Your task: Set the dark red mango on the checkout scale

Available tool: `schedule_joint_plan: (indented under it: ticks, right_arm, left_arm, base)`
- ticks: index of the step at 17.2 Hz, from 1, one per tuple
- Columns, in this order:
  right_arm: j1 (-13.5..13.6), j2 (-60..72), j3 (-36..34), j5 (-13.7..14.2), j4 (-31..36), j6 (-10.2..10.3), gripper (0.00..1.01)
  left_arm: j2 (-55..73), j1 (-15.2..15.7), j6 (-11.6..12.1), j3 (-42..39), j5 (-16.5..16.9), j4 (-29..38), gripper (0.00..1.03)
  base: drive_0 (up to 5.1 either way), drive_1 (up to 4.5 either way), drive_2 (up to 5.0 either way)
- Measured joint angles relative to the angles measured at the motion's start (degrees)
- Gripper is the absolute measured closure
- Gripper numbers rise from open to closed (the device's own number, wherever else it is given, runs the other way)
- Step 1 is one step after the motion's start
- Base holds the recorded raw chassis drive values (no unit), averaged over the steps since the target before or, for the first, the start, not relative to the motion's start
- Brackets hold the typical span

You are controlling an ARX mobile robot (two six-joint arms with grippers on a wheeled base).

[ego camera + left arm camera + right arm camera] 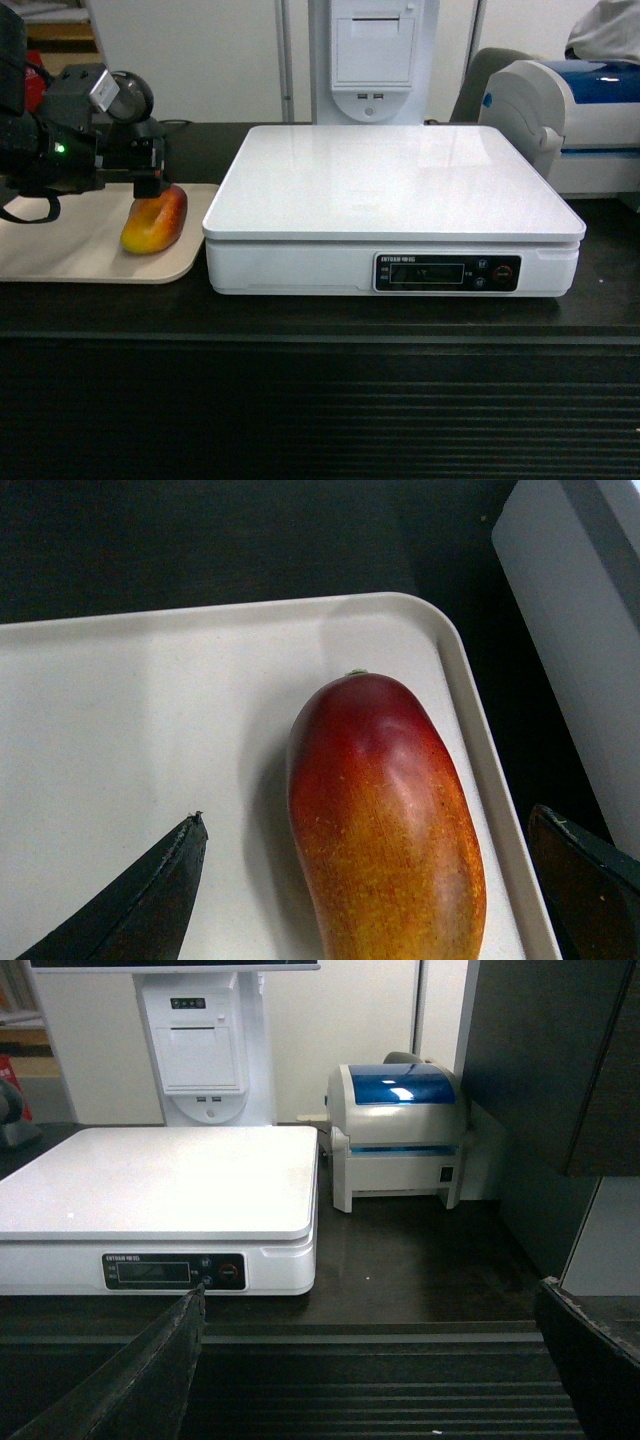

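Observation:
The mango (155, 222), red at one end and yellow-orange at the other, lies on its side at the right edge of a beige tray (60, 255). My left gripper (150, 187) hovers just over it. In the left wrist view the mango (385, 820) sits between the two black fingers (140, 900) of my left gripper (366, 816), which is open with a gap on each side. The white scale (390, 185) stands to the right on the black checkout (320, 400), its platform bare. My right gripper (370, 1295) is open and holds nothing, in front of the counter's ribbed edge, right of the scale (160, 1175).
A white-and-blue printer (590, 110) stands right of the scale, close to its back corner. A white receipt terminal (372, 60) rises behind the scale. The tray's raised rim (480, 770) runs between the mango and the scale's side. A dark cabinet (540, 1080) stands at the far right.

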Motion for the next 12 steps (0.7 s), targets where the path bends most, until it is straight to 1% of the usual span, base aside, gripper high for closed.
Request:
schedule_joint_plan:
  ticks: [7,8,12]
  right_arm:
    - [0.0,0.0,0.0,0.0,0.0,0.0,0.03]
    - [0.0,0.0,0.0,0.0,0.0,0.0,0.03]
    - [0.0,0.0,0.0,0.0,0.0,0.0,0.03]
  left_arm:
    - [4.7,0.2,-1.8,8.1,0.6,-6.6,0.05]
    - [5.4,0.0,-1.9,9.0,0.2,-7.5,0.05]
    - [8.4,-0.8,-1.9,11.0,0.4,-9.8,0.05]
  base:
    - [0.0,0.0,0.0]
    - [0.0,0.0,0.0]
    - [0.0,0.0,0.0]
